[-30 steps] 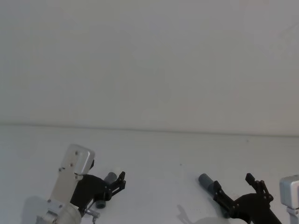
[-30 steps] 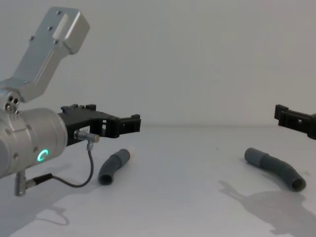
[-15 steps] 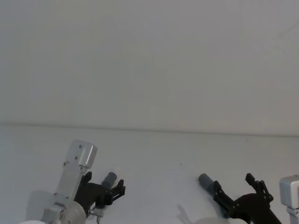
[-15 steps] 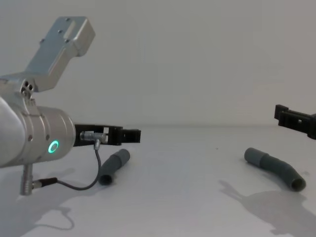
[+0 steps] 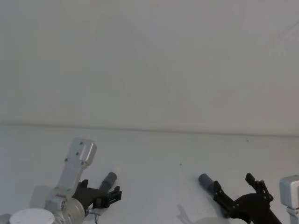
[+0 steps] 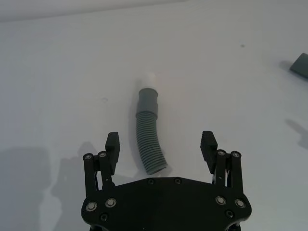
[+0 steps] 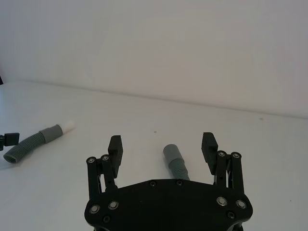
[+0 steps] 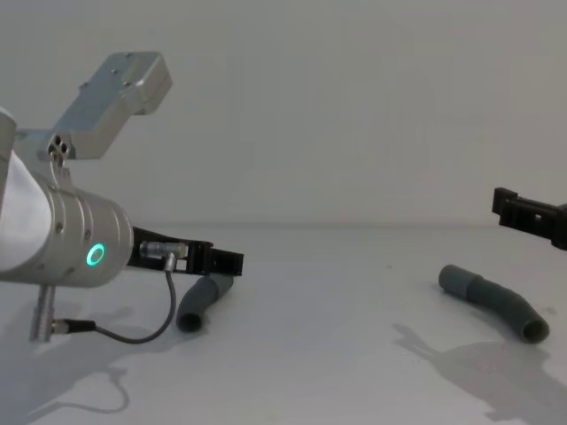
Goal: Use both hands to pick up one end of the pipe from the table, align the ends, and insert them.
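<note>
Grippers both spread wide, neither holding anything; pipe lies in two separate pieces on the white table [image 8: 337,363].

Left gripper [image 6: 160,142] is low at approx 7 o'clock in the head view, fingers [image 6: 113,143] released; the left wrist view shows the left hose piece [image 6: 147,134] lying between the two fingers w/o either one touching it, its ribbed grey end nearest the gripper and its white tip [image 6: 151,79] pointing away; in the chest view the gripper sits just above that piece, at approx 8 o'clock, w/ a green ring light [image 8: 93,257] glowing on the silver wrist and a thin cable [image 8: 133,329] hanging below.

Right gripper [image 7: 161,142] is at approx 5 o'clock in the head view, also released, fingers well apart; it hangs above the table, clear of the right hose piece [image 8: 492,299]; in the right wrist view that piece's smooth grey cuff [image 7: 171,151] shows between the fingers, farther out.

Right hose piece rests flat at approx 4 o'clock in the chest view, curved, round open mouth toward the robot; left piece likewise flat, well apart from it; ends not joined.
</note>
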`<state>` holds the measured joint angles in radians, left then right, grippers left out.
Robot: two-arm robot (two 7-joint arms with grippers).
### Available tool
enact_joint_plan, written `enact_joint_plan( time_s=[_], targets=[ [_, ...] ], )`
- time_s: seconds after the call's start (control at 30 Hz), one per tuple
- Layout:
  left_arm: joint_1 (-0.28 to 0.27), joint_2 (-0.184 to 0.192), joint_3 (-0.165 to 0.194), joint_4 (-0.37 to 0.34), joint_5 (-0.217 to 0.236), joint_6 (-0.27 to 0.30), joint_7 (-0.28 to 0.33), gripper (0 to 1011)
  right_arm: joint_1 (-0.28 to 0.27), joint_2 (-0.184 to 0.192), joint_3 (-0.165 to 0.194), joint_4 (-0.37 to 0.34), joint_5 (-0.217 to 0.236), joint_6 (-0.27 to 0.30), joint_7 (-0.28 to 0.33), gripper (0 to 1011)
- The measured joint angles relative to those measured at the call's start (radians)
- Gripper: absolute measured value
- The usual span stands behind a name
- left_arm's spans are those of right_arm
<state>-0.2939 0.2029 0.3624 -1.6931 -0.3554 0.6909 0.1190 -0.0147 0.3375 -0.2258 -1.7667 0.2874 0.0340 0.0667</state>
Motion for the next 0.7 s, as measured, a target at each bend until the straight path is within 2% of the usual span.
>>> enact_joint_plan(
  time_s=[0.3,0.7],
  targets=[
    [-0.031,0.001,-0.005,0.031,0.0,0.03,-0.015,1001,0.0,0.0,0.0,0.0,0.0,0.0,0.0,1000],
    [-0.061,-0.004,-0.012,0.092,0.002,0.023,-0.039,1001,0.0,0.0,0.0,0.0,0.0,0.0,0.0,1000]
  ],
)
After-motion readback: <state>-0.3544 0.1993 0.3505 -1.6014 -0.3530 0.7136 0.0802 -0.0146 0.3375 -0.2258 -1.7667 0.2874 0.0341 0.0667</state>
